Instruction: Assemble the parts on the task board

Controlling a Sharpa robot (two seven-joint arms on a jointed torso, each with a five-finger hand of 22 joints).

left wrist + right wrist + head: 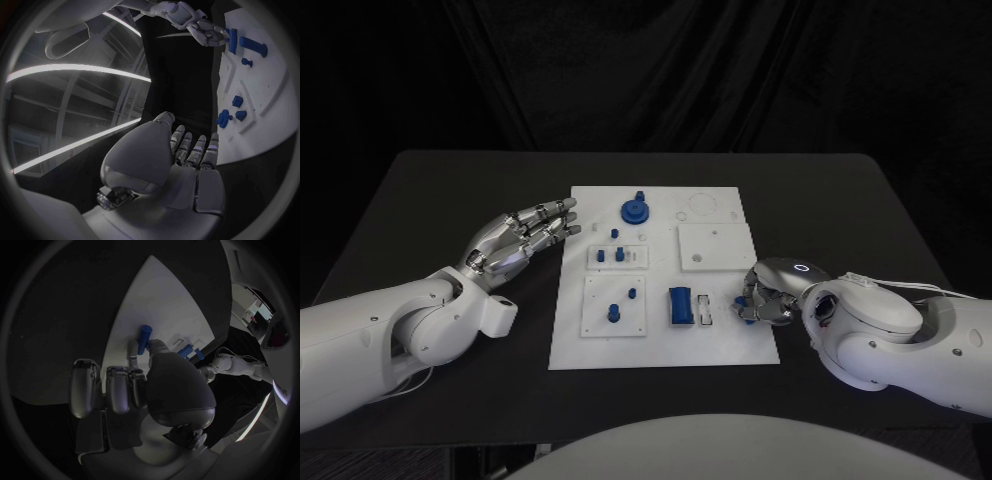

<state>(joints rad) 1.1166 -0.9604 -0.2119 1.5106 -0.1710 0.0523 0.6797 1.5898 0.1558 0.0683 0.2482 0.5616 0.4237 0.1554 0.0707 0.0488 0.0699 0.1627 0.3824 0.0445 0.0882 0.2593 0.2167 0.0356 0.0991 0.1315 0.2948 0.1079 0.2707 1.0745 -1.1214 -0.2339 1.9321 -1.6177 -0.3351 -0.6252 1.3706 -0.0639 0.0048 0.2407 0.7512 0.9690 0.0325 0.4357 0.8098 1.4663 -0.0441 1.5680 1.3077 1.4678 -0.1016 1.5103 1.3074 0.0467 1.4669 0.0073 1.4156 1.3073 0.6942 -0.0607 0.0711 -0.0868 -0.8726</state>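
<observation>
The white task board (718, 345) lies mid-table. On it are a round blue part (635, 210) at the far end, small blue pegs (607, 257), two more blue pieces (620, 305) and a long blue block (681, 305). My left hand (524, 235) hovers at the board's left edge, its fingers stretched out and holding nothing; its palm (187, 165) faces the pegs (230, 114). My right hand (769, 295) is at the board's right edge, with its fingertips down beside the blue block (145, 335). I see a blue piece held in it. The left wrist view also shows that right hand (206, 30) by the block (232, 40).
A raised white square plate (715, 246) sits on the board's right half, with a round recess (701, 205) beyond it. Black table (459, 190) surrounds the board on all sides.
</observation>
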